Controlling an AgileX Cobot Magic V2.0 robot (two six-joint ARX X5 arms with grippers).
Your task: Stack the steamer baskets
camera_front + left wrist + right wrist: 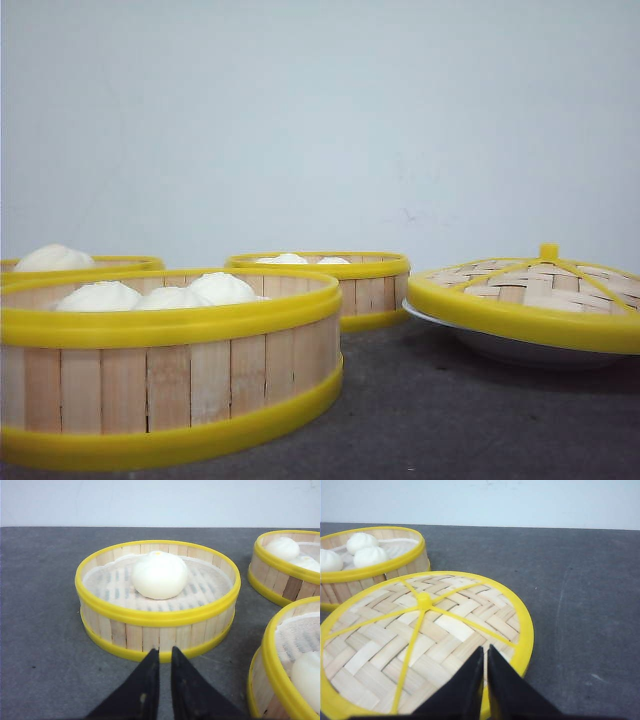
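Three steamer baskets with wood-slat walls and yellow rims stand on the dark table, each apart from the others. The nearest basket (170,385) holds three white buns. A second basket (345,290) stands further back in the middle, and a third (95,265) at the far left holds one bun. In the left wrist view my left gripper (165,652) is shut and empty, its tips just short of the one-bun basket (150,632). My right gripper (485,651) is shut and empty, over the rim side of the woven lid (420,635). Neither gripper shows in the front view.
The domed woven lid (530,295) with yellow rim and knob rests on a white plate (520,350) at the right. A basket with buns (375,565) stands just beyond the lid in the right wrist view. Two other baskets (287,572) (277,670) lie close beside the one-bun basket.
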